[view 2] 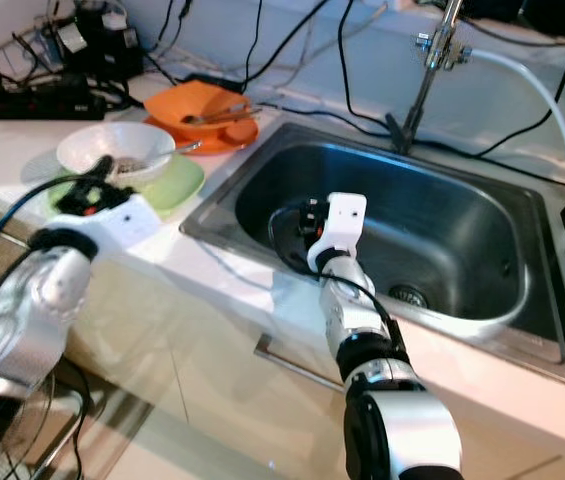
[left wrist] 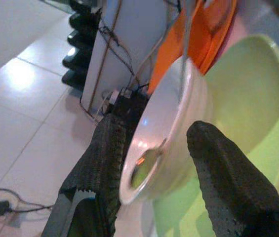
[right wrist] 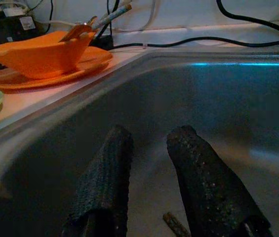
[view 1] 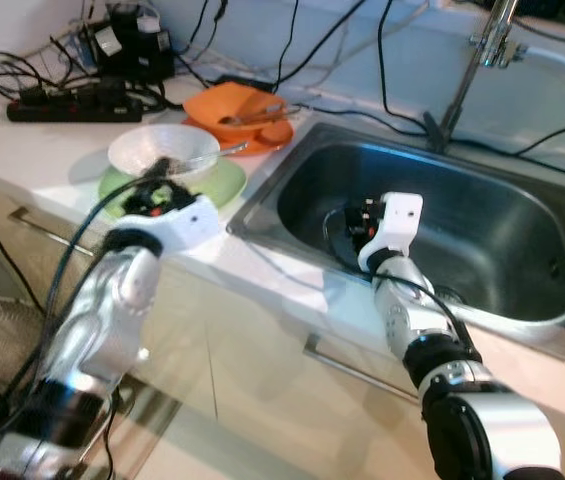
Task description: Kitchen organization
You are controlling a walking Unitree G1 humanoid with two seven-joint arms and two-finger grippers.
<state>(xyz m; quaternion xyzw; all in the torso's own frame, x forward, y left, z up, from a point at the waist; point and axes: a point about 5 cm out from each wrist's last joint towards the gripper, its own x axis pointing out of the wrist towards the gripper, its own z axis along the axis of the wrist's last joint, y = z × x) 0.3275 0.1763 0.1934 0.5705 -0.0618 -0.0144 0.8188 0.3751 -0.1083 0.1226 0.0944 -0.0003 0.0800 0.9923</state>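
Left wrist: fingers straddle white bowl rim | right fingers apart inside sink

A home kitchen, seen at the sink counter.

A steel sink is sunk into a pale worktop, with a tap rising behind it and a drain in its floor. Below the worktop run cream cabinet fronts with a long bar handle. Tableware stands beside the basin: a white bowl on a green plate, and an orange bowl on an orange plate. Less homely, a black power strip and many black cables lie along the back of the counter.
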